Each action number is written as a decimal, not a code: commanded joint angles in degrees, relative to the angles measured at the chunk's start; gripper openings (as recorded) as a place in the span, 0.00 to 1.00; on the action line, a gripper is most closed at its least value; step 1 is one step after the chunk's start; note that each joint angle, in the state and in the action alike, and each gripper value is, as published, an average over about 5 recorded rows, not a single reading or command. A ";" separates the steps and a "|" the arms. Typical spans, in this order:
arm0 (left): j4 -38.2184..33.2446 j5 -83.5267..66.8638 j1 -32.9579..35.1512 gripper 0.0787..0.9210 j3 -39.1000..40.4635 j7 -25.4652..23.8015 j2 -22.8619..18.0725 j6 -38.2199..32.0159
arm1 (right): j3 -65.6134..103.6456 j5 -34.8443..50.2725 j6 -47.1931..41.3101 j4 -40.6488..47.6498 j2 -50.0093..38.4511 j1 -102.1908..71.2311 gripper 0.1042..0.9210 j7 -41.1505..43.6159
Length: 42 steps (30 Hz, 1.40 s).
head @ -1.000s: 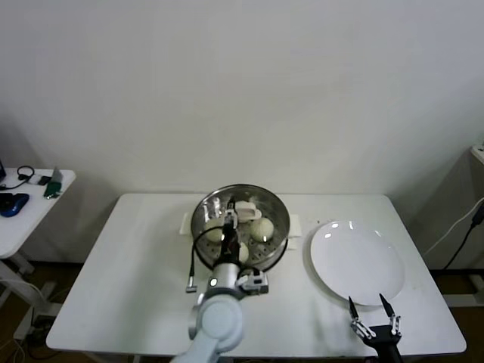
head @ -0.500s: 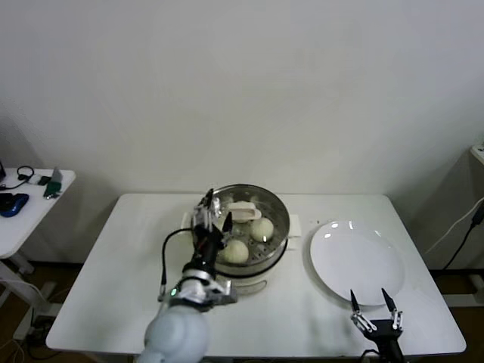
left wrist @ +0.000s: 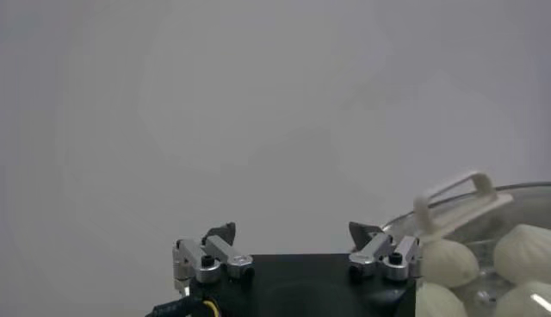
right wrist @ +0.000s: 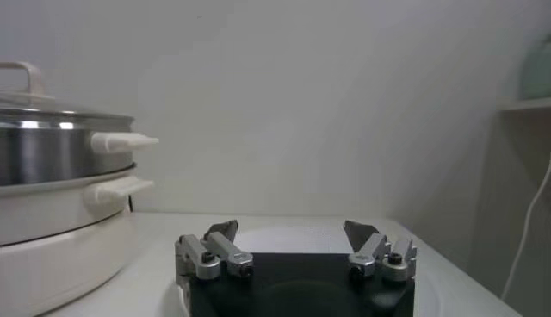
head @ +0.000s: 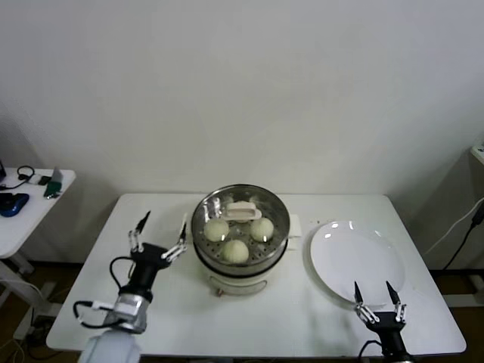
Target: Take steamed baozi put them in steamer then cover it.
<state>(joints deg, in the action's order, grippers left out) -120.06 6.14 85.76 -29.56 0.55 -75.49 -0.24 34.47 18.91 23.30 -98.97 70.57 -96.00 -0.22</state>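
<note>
Empty left pincer (head: 159, 234) wide open beside steamer (head: 240, 227)

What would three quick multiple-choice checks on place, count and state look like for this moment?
1. Where is the plate?
A. right of the steamer
B. left of the steamer
C. on top of the steamer

2. How many baozi show through the cover?
A. none
B. one
C. at least three

3. How is the left gripper?
A. shut on the cover's handle
B. open, holding nothing
C. shut on a baozi

Answers:
1. A: the head view shows the plate on the table toward the robot's right, apart from the steamer.
2. C: three buns are plain under the glass; a fourth would be hidden behind the handle.
3. B: its fingers stand spread over the table beside the steamer; the right gripper, also open, waits at the plate's near edge.
</note>
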 commanded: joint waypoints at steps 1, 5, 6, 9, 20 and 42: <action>16.22 -26.82 7.84 0.88 -6.64 -1.58 0.47 -21.43 | -0.13 1.13 0.06 1.49 -0.81 1.36 0.88 -0.55; 20.70 -26.84 7.20 0.88 -4.51 -2.26 -0.18 -23.92 | -0.23 1.96 0.00 1.80 -1.25 1.44 0.88 -0.47; 21.30 -26.71 7.10 0.88 -4.14 -2.34 -0.36 -24.17 | -0.30 2.19 -0.03 1.90 -1.32 1.48 0.88 -0.45; 22.30 -26.19 6.94 0.88 -3.46 -2.32 -0.83 -24.36 | -0.51 2.39 0.02 2.23 -1.33 1.66 0.88 -0.47; 22.22 -24.84 7.22 0.88 -2.90 -2.24 -1.32 -24.72 | -0.94 1.90 0.72 2.67 -1.00 2.06 0.88 -0.61; 20.95 -23.48 8.07 0.88 -2.87 -2.26 -1.10 -23.65 | -1.02 1.91 0.06 2.24 -0.60 1.95 0.88 -0.57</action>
<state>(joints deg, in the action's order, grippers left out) -99.59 -17.15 93.60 -32.47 -1.67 -76.66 -23.43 33.44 20.73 23.43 -96.67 69.90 -94.06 -0.83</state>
